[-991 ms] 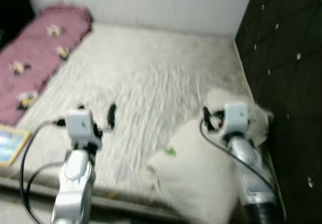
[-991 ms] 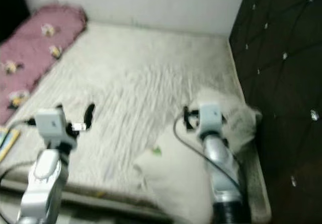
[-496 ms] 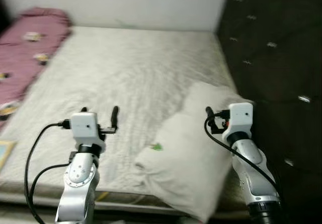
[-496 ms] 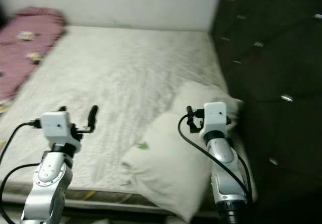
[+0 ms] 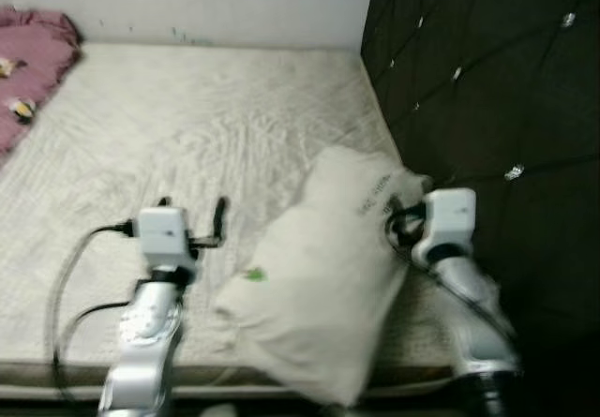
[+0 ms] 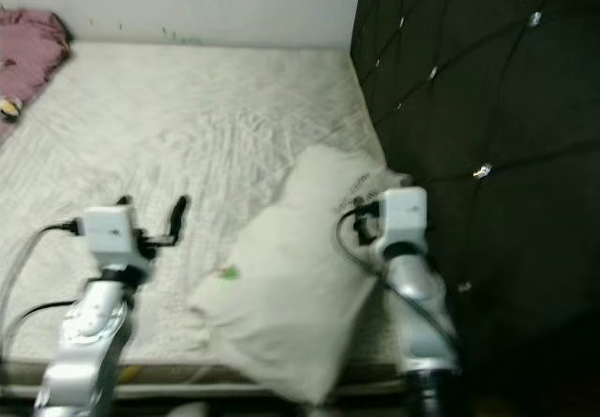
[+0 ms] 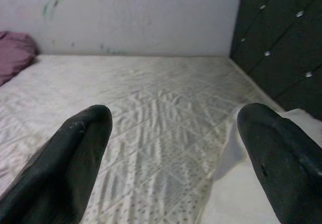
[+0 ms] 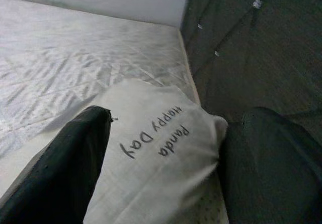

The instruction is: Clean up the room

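Both eye views soft with motion blur; fine detail lost.
Pink blanket (image 5: pixel 33 66) at 10 o'clock cut by left edge; small figures on it unreadable.
Pillow (image 5: pixel 319 286) print illegible in eye views; green mark (image 5: pixel 254 274) too small to identify.
Right gripper (image 5: pixel 401 230) fingers hidden behind wrist and pillow.
Headboard (image 5: pixel 487 89) cut by right edge.
Mattress (image 5: pixel 187 126) near edge in view just above bottom.

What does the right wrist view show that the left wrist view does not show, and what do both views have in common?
The right wrist view alone shows the print "Happy Day Panda" on the white pillow, between the open fingers of the right tool. The left wrist view alone shows a pink blanket by the wall and the open left tool. Both share the quilted mattress, the pillow and the dark tufted headboard.
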Motion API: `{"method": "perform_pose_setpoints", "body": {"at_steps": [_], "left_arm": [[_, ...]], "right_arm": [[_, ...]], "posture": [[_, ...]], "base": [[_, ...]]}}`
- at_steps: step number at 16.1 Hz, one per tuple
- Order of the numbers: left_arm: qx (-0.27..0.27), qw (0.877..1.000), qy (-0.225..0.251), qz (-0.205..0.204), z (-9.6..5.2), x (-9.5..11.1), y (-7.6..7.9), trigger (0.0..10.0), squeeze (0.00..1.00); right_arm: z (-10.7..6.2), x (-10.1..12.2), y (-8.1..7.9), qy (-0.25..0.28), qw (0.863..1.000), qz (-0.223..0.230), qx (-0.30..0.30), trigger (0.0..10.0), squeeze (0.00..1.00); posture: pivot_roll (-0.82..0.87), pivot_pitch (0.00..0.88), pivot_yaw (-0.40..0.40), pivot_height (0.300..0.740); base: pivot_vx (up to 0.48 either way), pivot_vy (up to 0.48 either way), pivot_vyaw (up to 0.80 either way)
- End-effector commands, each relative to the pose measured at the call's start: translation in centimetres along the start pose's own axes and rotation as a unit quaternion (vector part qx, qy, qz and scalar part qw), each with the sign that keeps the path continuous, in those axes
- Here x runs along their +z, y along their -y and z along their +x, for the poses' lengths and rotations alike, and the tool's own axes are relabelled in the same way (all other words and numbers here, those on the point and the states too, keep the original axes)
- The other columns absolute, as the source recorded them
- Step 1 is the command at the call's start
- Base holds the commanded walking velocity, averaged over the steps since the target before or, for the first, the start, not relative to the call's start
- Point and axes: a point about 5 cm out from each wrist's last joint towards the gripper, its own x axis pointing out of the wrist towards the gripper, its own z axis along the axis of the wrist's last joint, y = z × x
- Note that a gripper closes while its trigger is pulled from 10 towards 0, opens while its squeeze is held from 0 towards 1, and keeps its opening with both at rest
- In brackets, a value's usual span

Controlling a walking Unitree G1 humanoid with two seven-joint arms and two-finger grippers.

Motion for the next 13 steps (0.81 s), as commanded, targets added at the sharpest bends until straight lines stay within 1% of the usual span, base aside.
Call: {"method": "perform_pose_setpoints", "body": {"at_steps": [1, 2, 3, 4, 5, 6, 7, 8, 13], "left_arm": [[-0.006, 1.0, 0.009, -0.002, 0.13, 0.42, 0.3, 10.0, 0.0], [-0.004, 1.0, 0.01, -0.014, 0.12, 0.4, 0.35, 10.0, 0.0], [0.002, 1.0, 0.009, -0.01, 0.11, 0.4, 0.33, 10.0, 0.0], [0.003, 1.0, 0.009, -0.01, 0.12, 0.39, 0.34, 10.0, 0.0], [0.002, 1.0, 0.009, -0.016, 0.14, 0.37, 0.38, 10.0, 0.0], [0.002, 1.0, 0.009, -0.017, 0.14, 0.36, 0.38, 10.0, 0.0], [0.003, 1.0, 0.008, -0.018, 0.13, 0.35, 0.36, 10.0, 0.0], [0.003, 1.0, 0.007, -0.018, 0.12, 0.33, 0.36, 10.0, 0.0], [-0.001, 1.0, 0.006, -0.017, 0.1, 0.3, 0.45, 10.0, 0.0]], "right_arm": [[0.04, 0.14, -0.12, 0.004, 1.0, 0.01, 0.011, 10.0, 0.0], [0.12, 0.31, -0.05, 0.009, 1.0, 0.001, -0.006, 10.0, 0.0], [0.22, 0.16, -0.03, -0.003, 1.0, -0.004, -0.008, 10.0, 0.0], [0.16, 0.09, -0.2, -0.01, 1.0, 0.008, 0.01, 10.0, 0.0], [0.05, 0.29, -0.26, -0.001, 1.0, 0.004, 0.029, 10.0, 0.0], [-0.07, 0.5, -0.32, 0.01, 0.999, 0.012, 0.034, 10.0, 0.0], [-0.06, 0.35, -0.33, 0.002, 0.999, 0.019, 0.033, 10.0, 0.0], [-0.03, 0.31, -0.38, -0.001, 0.999, 0.025, 0.035, 10.0, 0.0], [-0.08, 0.44, -0.43, 0.001, 0.999, 0.022, 0.042, 10.0, 0.0]], "posture": [[-0.06, 0.0, 0.001, 0.74], [-0.06, 0.0, 0.001, 0.74], [-0.06, 0.0, 0.0, 0.74], [-0.06, 0.0, -0.001, 0.74], [-0.05, 0.0, -0.002, 0.74], [-0.05, 0.0, -0.003, 0.74], [-0.05, 0.0, -0.003, 0.74], [-0.05, 0.0, -0.003, 0.74], [-0.06, 0.0, -0.003, 0.74]], "base": [[0.0, -0.45, 0.0], [0.0, 0.0, 0.0], [0.0, 0.0, 0.0], [0.0, 0.0, 0.0], [0.0, 0.0, 0.0], [0.0, 0.0, 0.0], [0.0, 0.0, 0.0], [0.0, 0.0, -0.8], [0.0, 0.0, -0.8]]}}
